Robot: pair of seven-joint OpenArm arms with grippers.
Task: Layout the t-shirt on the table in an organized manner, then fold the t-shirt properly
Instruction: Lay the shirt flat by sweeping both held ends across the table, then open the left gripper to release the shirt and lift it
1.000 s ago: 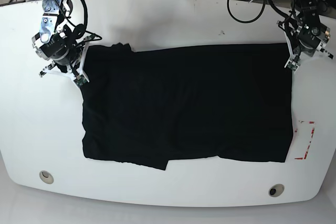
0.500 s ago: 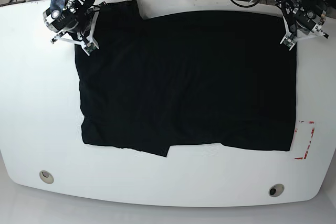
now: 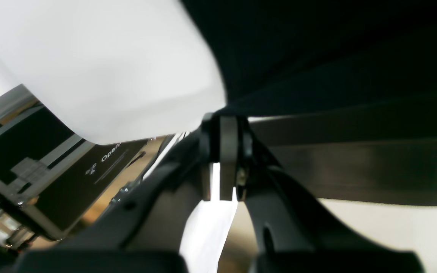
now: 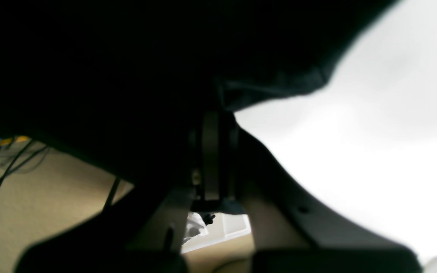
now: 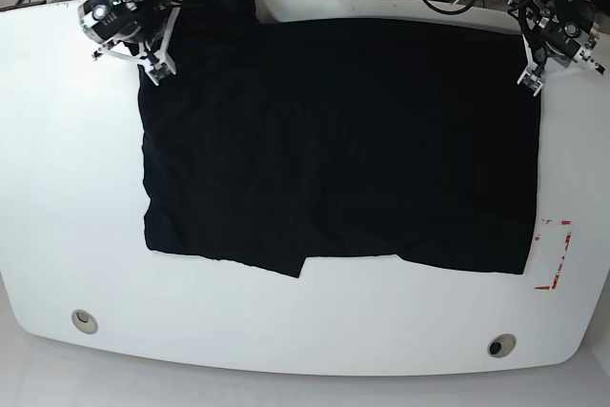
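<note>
Both claws are clamped on the t-shirt point(image 5: 334, 140), the right gripper point(image 5: 157, 73) at upper left, the left gripper point(image 5: 530, 81) at upper right, its long axis seemingly running between the 2 across the table point(image 5: 57, 197).

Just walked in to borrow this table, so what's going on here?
A two-armed robot is spreading a black t-shirt out on the white table. The left pincer and the right pincer each pinch a far corner of the shirt, near the table's back edge. Both wrist views show the pincers shut on black cloth. The shirt lies mostly flat, though its near hem is uneven. No fold has been made yet.
</note>
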